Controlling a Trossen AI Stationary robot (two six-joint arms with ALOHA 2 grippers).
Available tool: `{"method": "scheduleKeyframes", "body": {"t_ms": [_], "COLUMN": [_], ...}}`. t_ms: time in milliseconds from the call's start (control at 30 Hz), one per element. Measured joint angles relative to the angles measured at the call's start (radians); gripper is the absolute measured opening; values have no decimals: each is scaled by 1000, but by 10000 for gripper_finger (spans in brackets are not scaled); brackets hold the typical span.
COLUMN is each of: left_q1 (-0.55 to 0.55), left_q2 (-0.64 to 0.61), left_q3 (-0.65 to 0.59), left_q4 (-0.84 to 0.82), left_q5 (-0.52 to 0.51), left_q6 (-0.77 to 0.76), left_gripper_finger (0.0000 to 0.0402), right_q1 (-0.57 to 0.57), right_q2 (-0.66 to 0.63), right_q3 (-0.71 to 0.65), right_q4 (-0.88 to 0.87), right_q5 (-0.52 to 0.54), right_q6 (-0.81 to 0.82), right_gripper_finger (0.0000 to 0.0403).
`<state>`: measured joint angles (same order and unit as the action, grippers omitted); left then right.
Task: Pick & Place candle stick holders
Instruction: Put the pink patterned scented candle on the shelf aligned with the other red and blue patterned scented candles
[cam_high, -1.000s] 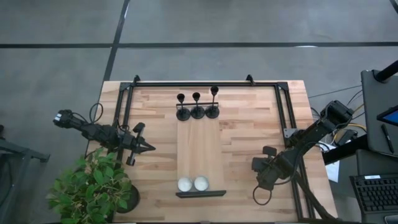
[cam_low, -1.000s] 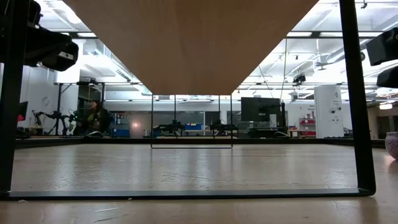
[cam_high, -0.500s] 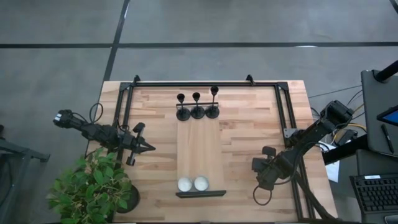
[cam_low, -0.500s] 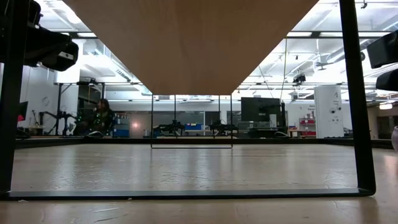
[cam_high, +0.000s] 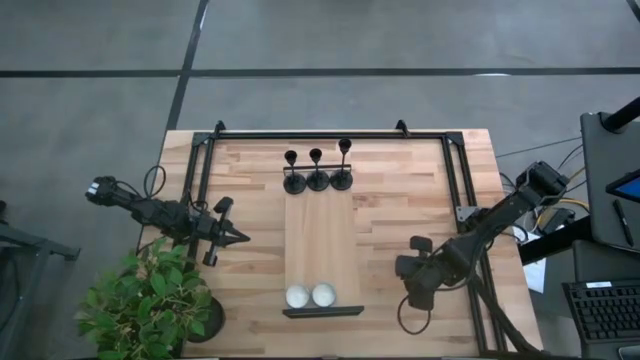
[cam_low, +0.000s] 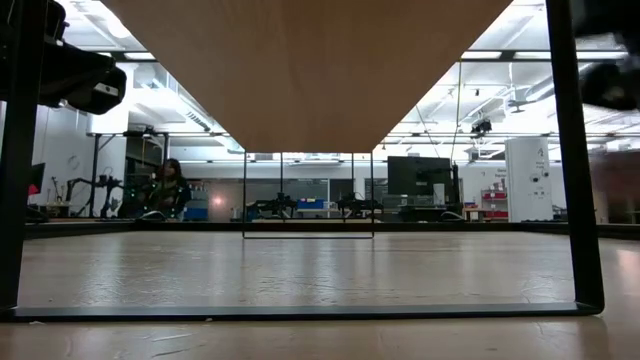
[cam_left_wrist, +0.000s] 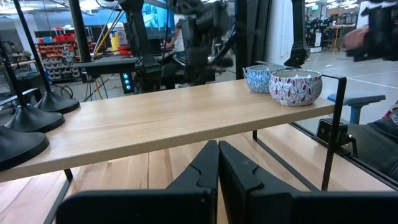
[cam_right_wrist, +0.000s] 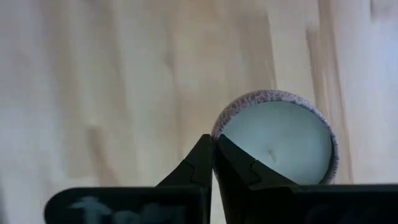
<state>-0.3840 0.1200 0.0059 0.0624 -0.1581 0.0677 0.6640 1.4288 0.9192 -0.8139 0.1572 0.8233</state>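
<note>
Three black candle stick holders stood in a row at the far end of the raised wooden shelf, apparently staged for picking. My left gripper, fingers pressed together and empty, waited left of the shelf, well apart from them. My right gripper, likewise closed, hovered right of the shelf.

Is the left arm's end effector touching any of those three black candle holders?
Apart. The high view shows the left end effector well away from the candle holders.
</note>
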Motion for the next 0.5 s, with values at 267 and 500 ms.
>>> {"method": "scheduleKeyframes", "body": {"t_ms": [267,500], "left_q1": [0,0], "left_q2": [0,0], "left_q3": [0,0], "left_q4": [0,0], "left_q5": [0,0], "left_q6": [0,0], "left_gripper_finger": [10,10], "right_q1": [-37,-58], "right_q2": [17,135], "right_q3": [285,561], "right_q4": [-86,-224], "right_q5": [12,18], "right_q6": [-176,-328], "right_gripper_finger": [8,8]}}
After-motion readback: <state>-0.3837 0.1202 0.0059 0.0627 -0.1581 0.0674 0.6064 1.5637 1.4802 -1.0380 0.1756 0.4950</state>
